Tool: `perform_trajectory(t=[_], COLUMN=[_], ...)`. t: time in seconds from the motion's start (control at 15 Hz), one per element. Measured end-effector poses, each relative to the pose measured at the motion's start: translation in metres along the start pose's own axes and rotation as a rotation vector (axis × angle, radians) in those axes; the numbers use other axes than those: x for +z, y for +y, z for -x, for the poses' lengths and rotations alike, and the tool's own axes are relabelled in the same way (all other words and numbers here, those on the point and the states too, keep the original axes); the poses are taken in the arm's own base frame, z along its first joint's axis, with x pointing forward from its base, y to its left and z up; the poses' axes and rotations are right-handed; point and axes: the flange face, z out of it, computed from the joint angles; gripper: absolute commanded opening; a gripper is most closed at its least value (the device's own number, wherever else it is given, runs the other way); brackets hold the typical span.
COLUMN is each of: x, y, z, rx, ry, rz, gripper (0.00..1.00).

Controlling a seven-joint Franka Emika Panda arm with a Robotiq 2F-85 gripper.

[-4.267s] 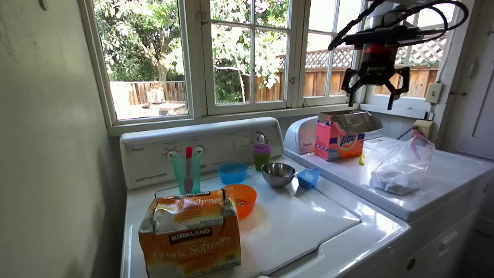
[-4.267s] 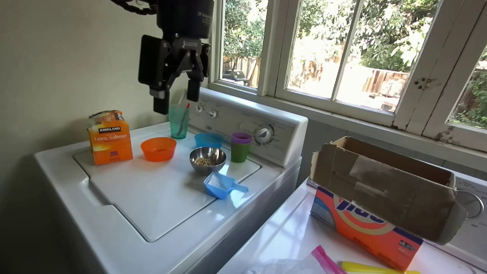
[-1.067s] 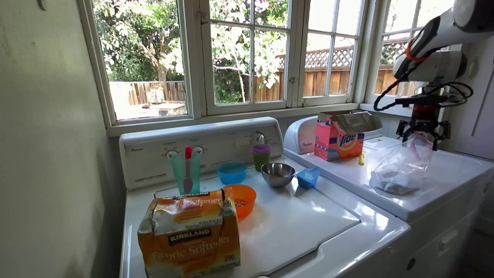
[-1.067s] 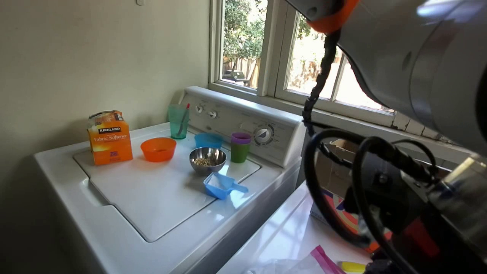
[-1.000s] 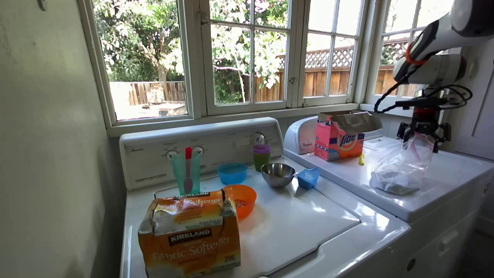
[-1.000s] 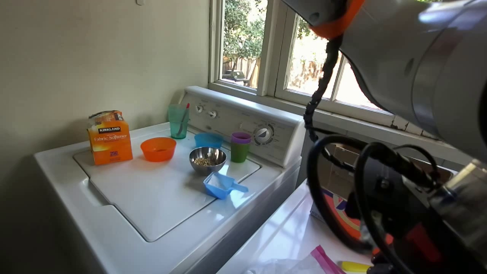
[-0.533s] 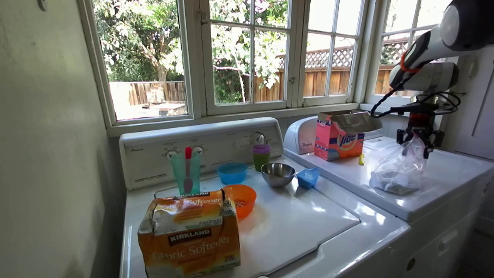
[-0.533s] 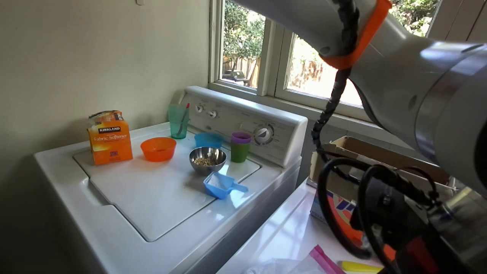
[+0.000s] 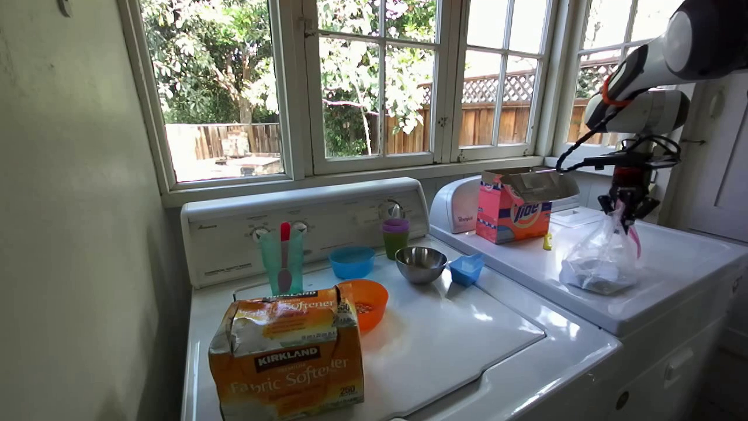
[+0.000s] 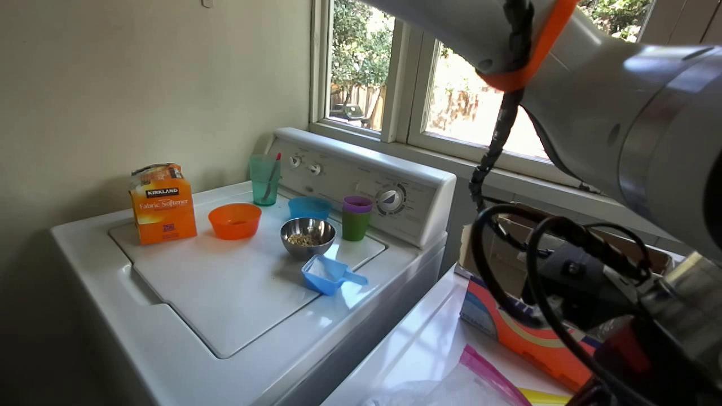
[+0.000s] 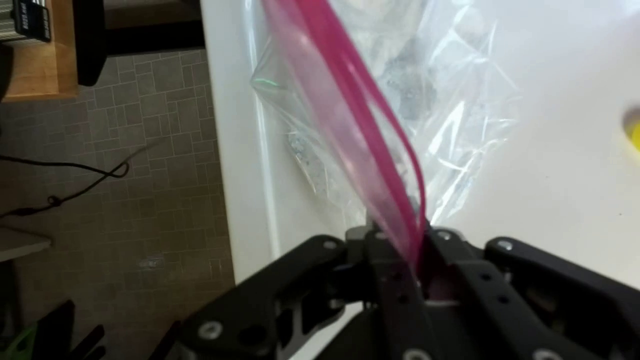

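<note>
The clear plastic bag rests on the white bench, in front of the printed face of the orange Tide box and a little apart from it. Its film is thin, glossy and crumpled, rising to a narrow peak, with pale grey contents lying in its base. A bright pink strip runs along its top edge, slanting into the fingers, which are clamped together on that part of the bag. A yellow item lies just beside the foot of the Tide box, on the bag's side.
</note>
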Motion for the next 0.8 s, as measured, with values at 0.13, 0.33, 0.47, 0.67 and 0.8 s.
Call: perform_trajectory(t=[0.13, 0.33, 0.47, 0.67, 0.8], x=[-0.006, -0.019, -0.034, -0.066, -0.090], y=[-0.004, -0.011, -0.014, -0.017, -0.014], z=[0.007, 0.021, 0.036, 0.070, 0.099], rx=[0.019, 0.043, 0.052, 0.047, 0.044], ry=[0.008, 0.024, 0.041, 0.105, 0.160], rz=[-0.008, -0.025, -0.044, -0.110, -0.165], gripper=[0.00, 0.00, 0.00, 0.00, 0.00])
